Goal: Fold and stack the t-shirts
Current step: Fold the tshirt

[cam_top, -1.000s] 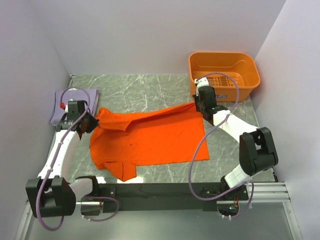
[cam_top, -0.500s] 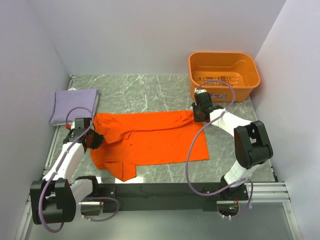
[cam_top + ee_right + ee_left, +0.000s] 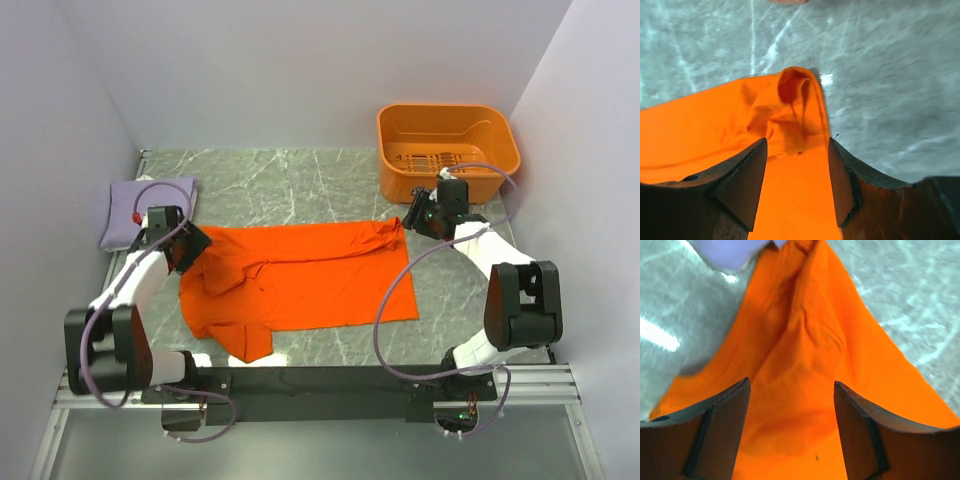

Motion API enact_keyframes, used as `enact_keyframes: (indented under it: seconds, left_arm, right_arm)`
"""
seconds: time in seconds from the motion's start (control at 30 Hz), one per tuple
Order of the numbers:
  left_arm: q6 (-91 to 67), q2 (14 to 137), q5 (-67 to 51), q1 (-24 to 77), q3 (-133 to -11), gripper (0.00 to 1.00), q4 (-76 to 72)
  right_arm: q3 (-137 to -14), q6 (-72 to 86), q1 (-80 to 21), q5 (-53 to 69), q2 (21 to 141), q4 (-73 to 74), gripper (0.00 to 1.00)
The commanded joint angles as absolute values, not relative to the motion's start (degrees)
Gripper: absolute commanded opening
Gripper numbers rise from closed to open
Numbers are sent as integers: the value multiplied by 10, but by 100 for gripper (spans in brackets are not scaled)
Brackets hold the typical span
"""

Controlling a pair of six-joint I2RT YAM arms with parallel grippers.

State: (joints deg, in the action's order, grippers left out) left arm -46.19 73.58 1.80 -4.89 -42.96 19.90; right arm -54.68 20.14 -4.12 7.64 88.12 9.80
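Note:
The bright orange t-shirt (image 3: 300,275) lies spread on the marble table, with its top edge folded over and a sleeve sticking out at the front left. The lavender t-shirt (image 3: 150,210) sits folded at the far left. My left gripper (image 3: 197,244) hovers open over the orange t-shirt's left end (image 3: 805,340), nothing between its fingers (image 3: 715,435). My right gripper (image 3: 412,220) is open too, just above the bunched top right corner (image 3: 790,100) of the orange t-shirt.
An orange plastic basket (image 3: 447,150) stands at the back right, close behind the right arm. White walls close in the table on three sides. Bare marble (image 3: 280,180) shows behind the orange t-shirt.
Both grippers lowered the orange t-shirt's raised edge onto the table, opened and let go. The left gripper is now lower than before, and so is the right.

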Motion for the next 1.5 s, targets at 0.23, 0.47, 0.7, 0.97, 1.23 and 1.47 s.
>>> enact_keyframes:
  seconds: [0.23,0.47,0.7,0.97,1.23,1.47]
  left_arm:
    - [-417,837,31,-62,-503,67,171]
    - [-408,881,11,-62,-533,62,148]
    - [-394,923,12,-62,-570,53,152]
    - [-377,937,25,-62,-579,13,155]
    - [-365,923,47,-63,-578,1,153]
    - [-366,916,54,-63,-582,1,158]
  right_arm:
    - [-510,340,-5,218,931,1,59]
    - [-490,359,-3,218,953,-33,59]
    - [-473,366,25,227,948,-19,60]
    - [-439,424,25,250,938,-51,60]
    - [-414,505,19,233,927,-98,59]
    - [-425,493,11,214,904,-52,57]
